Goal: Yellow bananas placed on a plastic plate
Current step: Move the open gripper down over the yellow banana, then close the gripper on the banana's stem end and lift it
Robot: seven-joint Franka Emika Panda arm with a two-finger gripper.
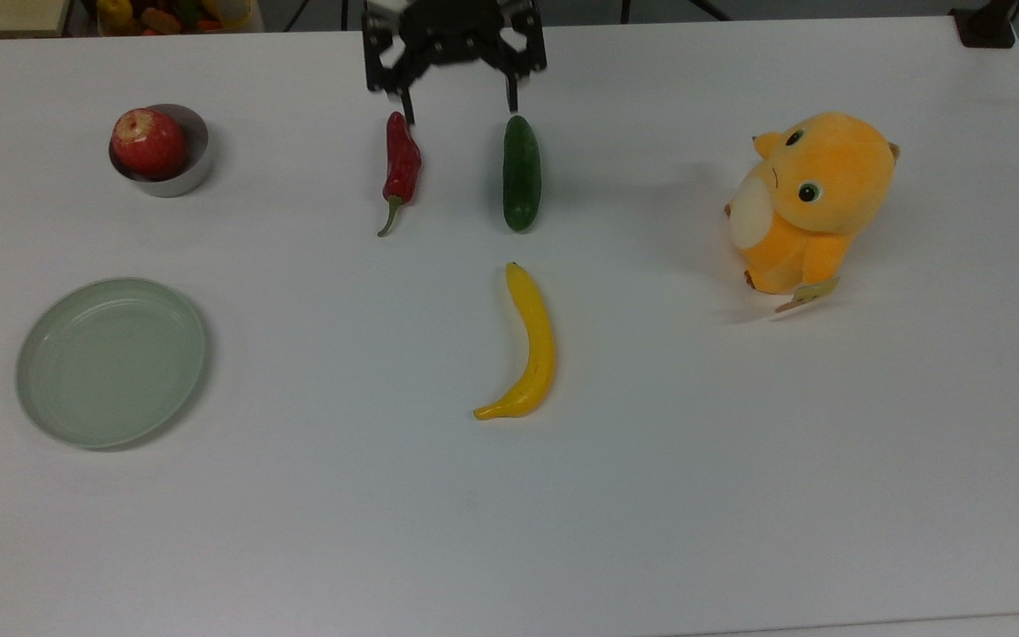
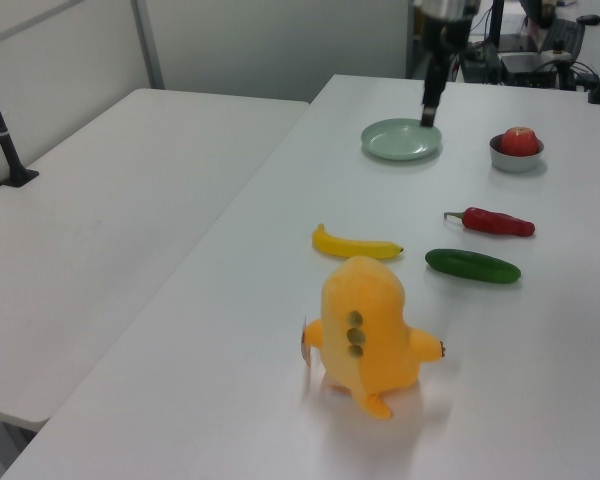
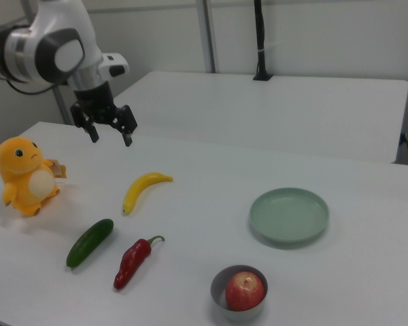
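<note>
Here we find the banana [image 1: 533,347] untouched.
Gripper [image 1: 459,113] spread wide, empty, well beyond it; plate [image 1: 49,416] apart.

- Table [image 1: 739,495]: smooth, matt white top.
- Plastic plate [image 1: 111,361]: pale grey-green, smooth, faint sheen.
- Yellow banana [image 1: 534,345]: smooth, glossy skin (plastic-looking).
- Bowl [image 1: 175,177]: bare, dull metal.
- Plush toy [image 1: 815,199]: fuzzy orange cloth.
- Red chilli [image 1: 402,164] and cucumber [image 1: 521,172]: glossy.
- Gripper [image 3: 109,134]: matt black.

Spread across the tabletop [image 1: 651,495].
Top view: plate [image 1: 111,361] far left, banana [image 1: 532,345] center, below cucumber [image 1: 521,172]; toy [image 1: 810,199] right.
</note>
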